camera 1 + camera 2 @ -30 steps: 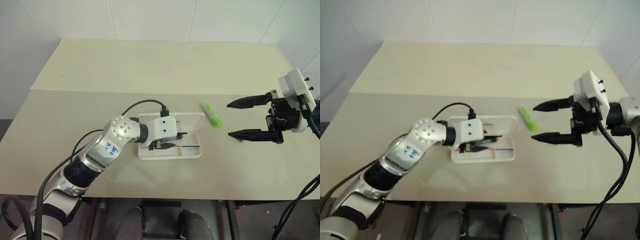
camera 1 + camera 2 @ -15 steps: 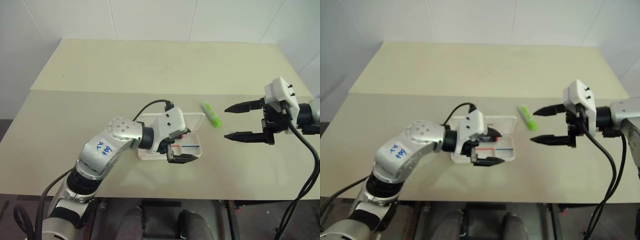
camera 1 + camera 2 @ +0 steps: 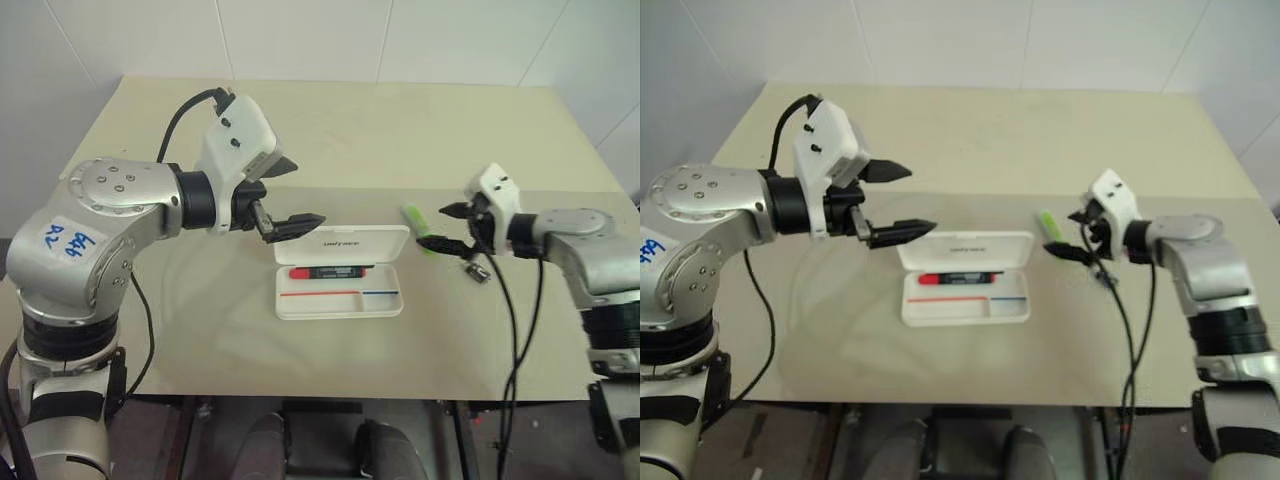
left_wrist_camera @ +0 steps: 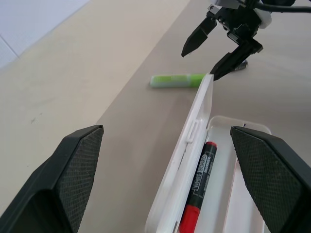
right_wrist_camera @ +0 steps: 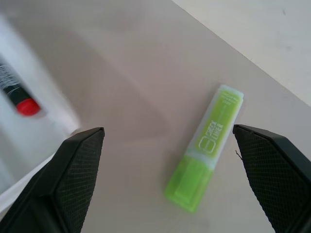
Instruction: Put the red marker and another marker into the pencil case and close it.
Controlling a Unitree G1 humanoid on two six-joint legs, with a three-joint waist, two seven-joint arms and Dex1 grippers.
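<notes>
At frame centre the red marker (image 3: 326, 272) lies in the open pencil case (image 3: 340, 303) on the desk (image 3: 300, 130), so my right end effector (image 3: 447, 227), spread empty, must next close on the green highlighter (image 3: 422, 228) at centre right, while my left end effector (image 3: 290, 195) hangs spread upper left.

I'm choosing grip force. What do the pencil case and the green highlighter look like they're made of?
The pencil case: likely hard white plastic, smooth and faintly glossy, with thin moulded walls and a stiff lid that stays propped open. The green highlighter: apparently translucent lime plastic, slightly shiny, its cap letting light through.
</notes>
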